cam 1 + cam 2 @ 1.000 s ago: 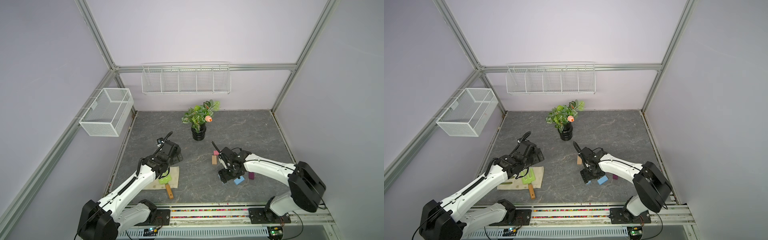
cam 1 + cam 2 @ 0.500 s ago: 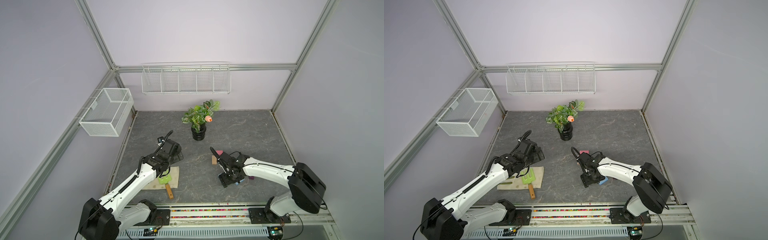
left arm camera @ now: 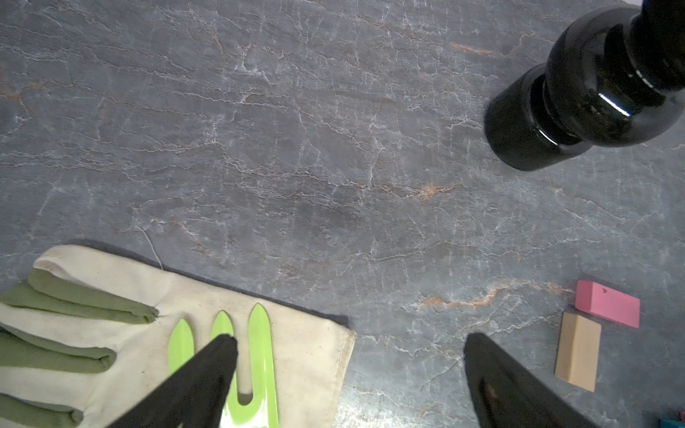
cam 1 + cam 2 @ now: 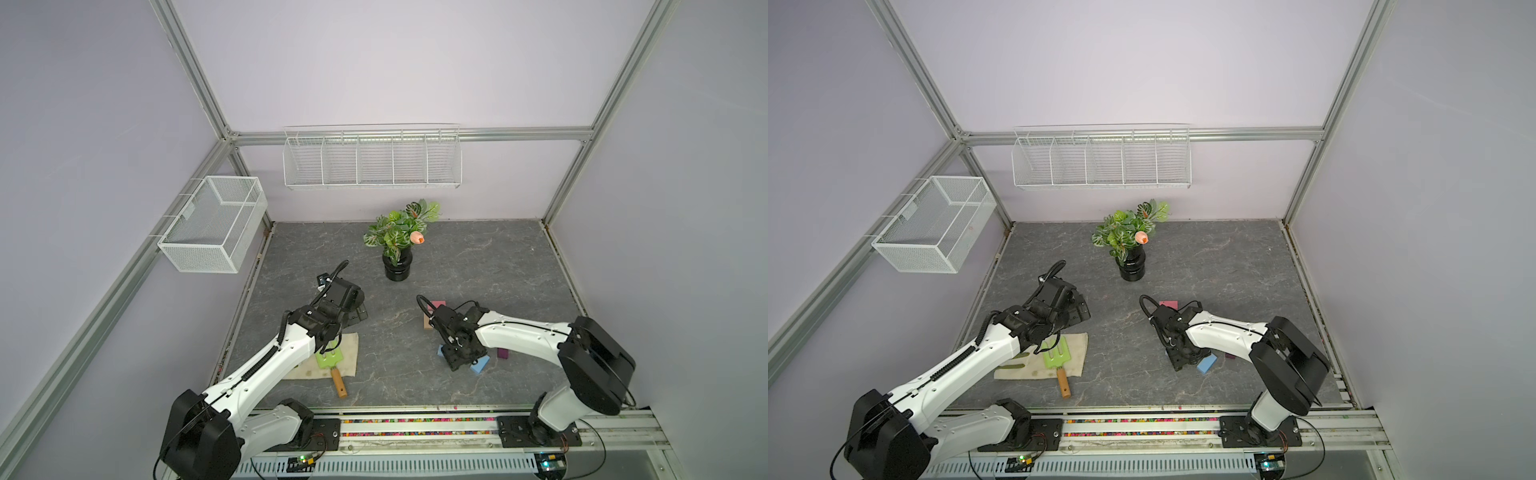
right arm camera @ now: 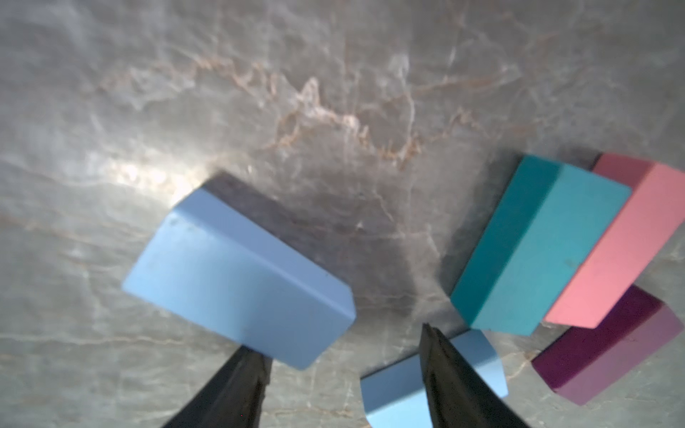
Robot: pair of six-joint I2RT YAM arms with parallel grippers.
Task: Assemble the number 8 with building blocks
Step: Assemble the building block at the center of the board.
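Both top views, right gripper (image 4: pixel 457 361): hanging low among blocks, nearer the robot than the black vase (image 4: pixel 397 266).
Top views, pink block (image 4: pixel 439 304) and tan block (image 4: pixel 426 322): lying adjacent, closest to the vase.
Top views, light blue block (image 4: pixel 478 366) and dark purple block (image 4: pixel 503 353): lying farther from the vase, forming no 8 yet.
Top views, left gripper (image 4: pixel 1080 311): hovering on the vase's opposite side, near green fork (image 4: pixel 1054 355) and glove (image 4: pixel 1077 343).
Left wrist, left gripper (image 3: pixel 350 344): spreading fingers wide, gripping nothing.
Right wrist, right gripper (image 5: pixel 339 339): spreading fingers partway, clamping nothing, overlapping second light blue block (image 5: pixel 237 274) and light blue block (image 5: pixel 393 400).
Right wrist, teal block (image 5: pixel 537 252), second pink block (image 5: pixel 630 237): lying side by side, touching.
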